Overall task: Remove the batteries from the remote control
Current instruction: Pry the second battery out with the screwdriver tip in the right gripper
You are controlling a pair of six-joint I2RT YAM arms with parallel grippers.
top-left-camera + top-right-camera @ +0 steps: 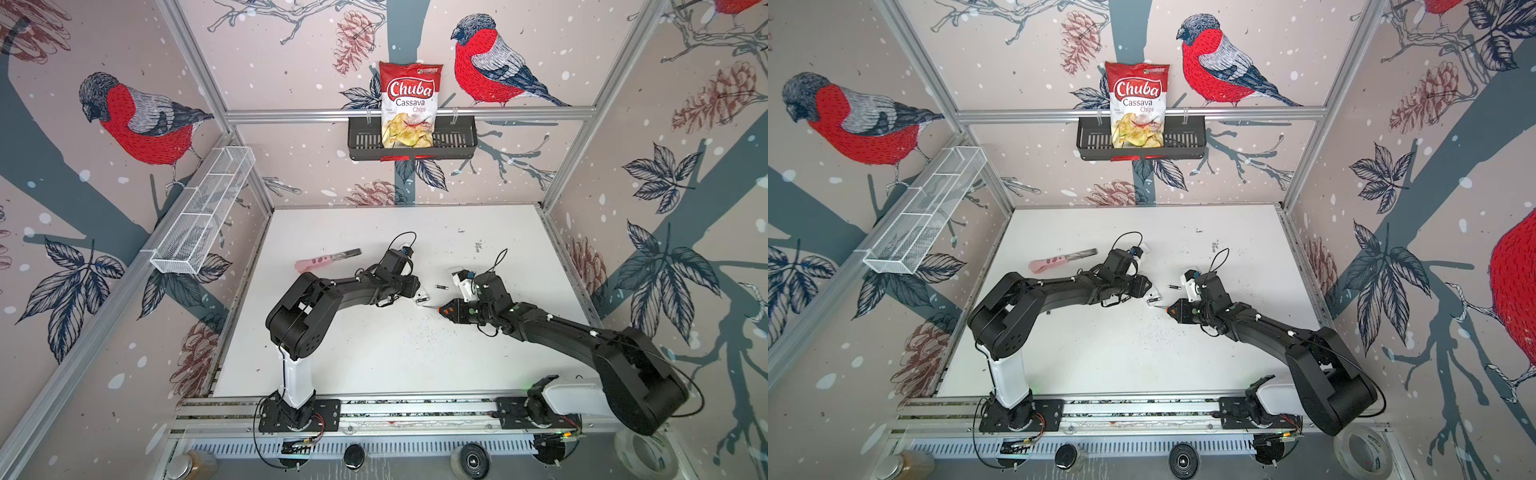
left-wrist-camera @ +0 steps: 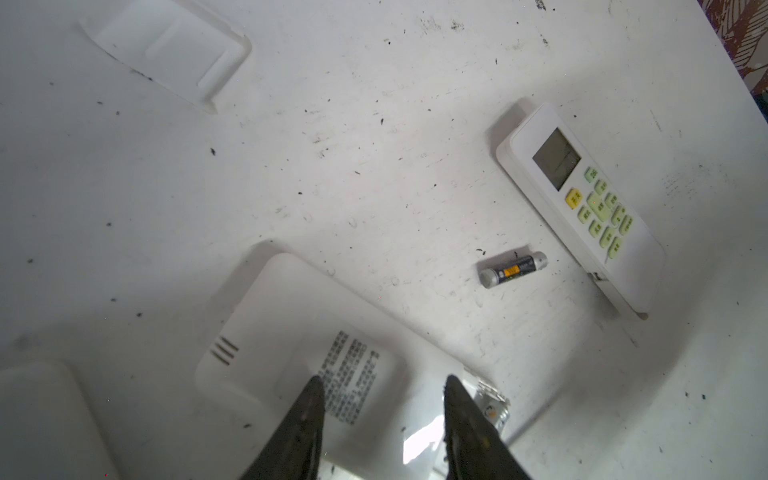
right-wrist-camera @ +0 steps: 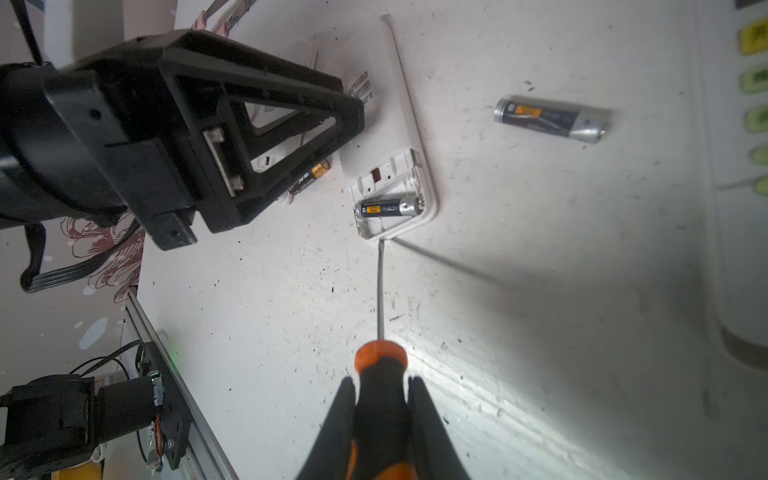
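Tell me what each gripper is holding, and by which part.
The right gripper is shut on the screwdriver, clasping its orange-and-black handle. The left gripper holds nothing: its parted jaws stand over the back of the face-down remote.

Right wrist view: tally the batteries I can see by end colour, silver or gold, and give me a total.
Silver-ended: 2 (loose battery; seated battery in the open remote)
Gold-ended: 1 (partly hidden battery)
Total: 3
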